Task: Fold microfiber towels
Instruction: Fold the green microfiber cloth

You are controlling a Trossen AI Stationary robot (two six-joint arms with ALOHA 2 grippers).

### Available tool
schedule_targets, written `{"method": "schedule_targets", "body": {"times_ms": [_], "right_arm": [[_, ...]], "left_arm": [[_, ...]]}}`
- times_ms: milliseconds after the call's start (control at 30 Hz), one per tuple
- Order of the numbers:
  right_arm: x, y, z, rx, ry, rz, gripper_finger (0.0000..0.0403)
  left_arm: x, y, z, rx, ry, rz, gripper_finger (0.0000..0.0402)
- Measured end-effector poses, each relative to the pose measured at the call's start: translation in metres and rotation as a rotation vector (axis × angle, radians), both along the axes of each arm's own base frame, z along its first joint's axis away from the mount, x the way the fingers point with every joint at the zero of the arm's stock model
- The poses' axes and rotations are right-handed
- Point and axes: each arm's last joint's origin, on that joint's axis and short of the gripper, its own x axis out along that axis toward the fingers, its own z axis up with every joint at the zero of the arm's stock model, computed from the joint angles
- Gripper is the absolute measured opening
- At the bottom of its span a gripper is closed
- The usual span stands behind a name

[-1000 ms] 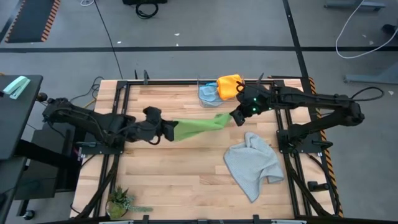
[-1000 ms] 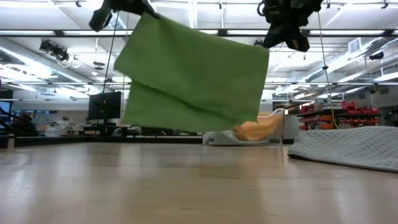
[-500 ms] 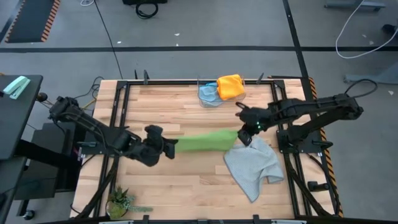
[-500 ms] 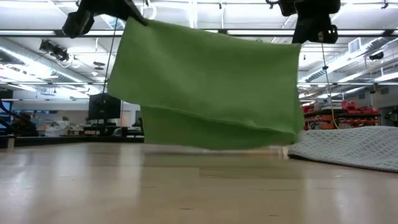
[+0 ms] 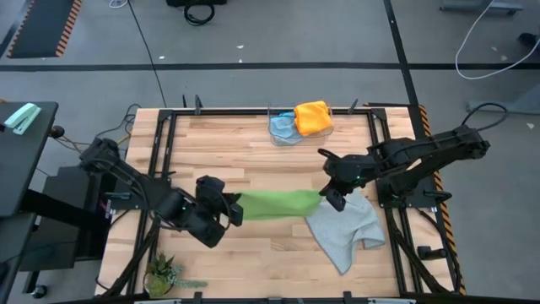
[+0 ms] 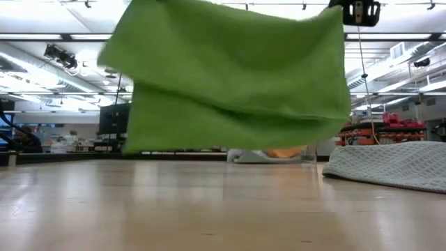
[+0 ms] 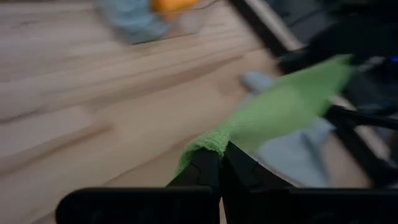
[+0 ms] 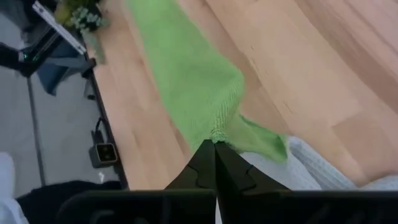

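A bright green microfiber towel (image 5: 274, 204) hangs stretched in the air between two grippers, its lower edge clear of the wooden table (image 5: 236, 143). The left gripper (image 5: 231, 209) pinches one top corner, jaws closed tight on the cloth; the right gripper (image 5: 331, 198) clamps the opposite corner the same way. Just under the right jaws lies the crumpled light grey towel (image 5: 344, 226); well beyond both sit the light blue towel (image 5: 282, 127) and yellow-orange towel (image 5: 312, 116). The fold appears under way; next, the sheet likely needs lowering flat onto bare wood.
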Motion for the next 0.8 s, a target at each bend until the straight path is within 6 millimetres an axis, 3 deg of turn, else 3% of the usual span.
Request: {"method": "schedule_targets", "body": {"times_ms": [233, 500, 633, 800], "right_arm": [[0.003, -0.018, -0.018, -0.040, 0.097, -0.024, 0.0000], [0.040, -0.055, -0.056, -0.090, 0.202, 0.002, 0.0000], [0.048, -0.047, -0.057, -0.078, 0.160, 0.051, 0.0000], [0.041, -0.026, -0.043, -0.043, 0.106, 0.081, 0.0000]], "left_arm": [[-0.001, 0.003, -0.027, -0.062, 0.086, 0.123, 0.0004], [0.017, 0.023, -0.051, -0.054, 0.161, 0.180, 0.0004], [0.015, 0.019, -0.052, -0.049, 0.158, 0.176, 0.0004], [0.001, 0.004, -0.042, -0.071, 0.105, 0.160, 0.0004]]}}
